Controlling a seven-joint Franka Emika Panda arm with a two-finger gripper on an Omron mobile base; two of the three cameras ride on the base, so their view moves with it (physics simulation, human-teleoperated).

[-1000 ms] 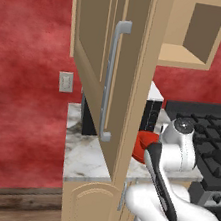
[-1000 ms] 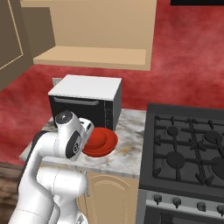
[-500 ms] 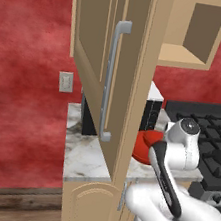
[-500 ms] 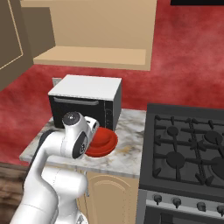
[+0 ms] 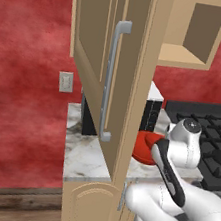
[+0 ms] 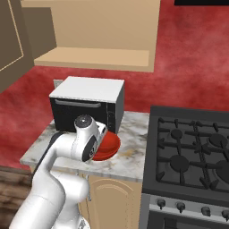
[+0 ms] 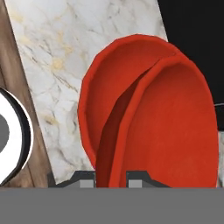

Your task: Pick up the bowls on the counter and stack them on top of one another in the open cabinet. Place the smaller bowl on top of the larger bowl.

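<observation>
Two glossy red bowls lie together on the marble counter (image 7: 48, 65), beside the black stovetop. In the hand view the nearer bowl (image 7: 175, 131) stands tilted in front of the other bowl (image 7: 113, 83) and overlaps it. My gripper (image 7: 110, 178) is shut on the nearer bowl's rim, one fingertip on each side of it. I cannot tell which bowl is the wider one. From the base views the red bowls (image 6: 109, 145) (image 5: 145, 146) are partly hidden behind my white wrist. The open cabinet (image 6: 94, 58) hangs above, its shelf bare.
A black and white countertop oven (image 6: 87, 100) stands just behind the bowls, under the cabinet. The open cabinet door (image 5: 98, 55) with its grey bar handle hangs close on the left. The gas stove (image 6: 192, 152) borders the counter on the right.
My wrist has swung a little to the right, over the bowls. The gripper has stayed shut throughout.
</observation>
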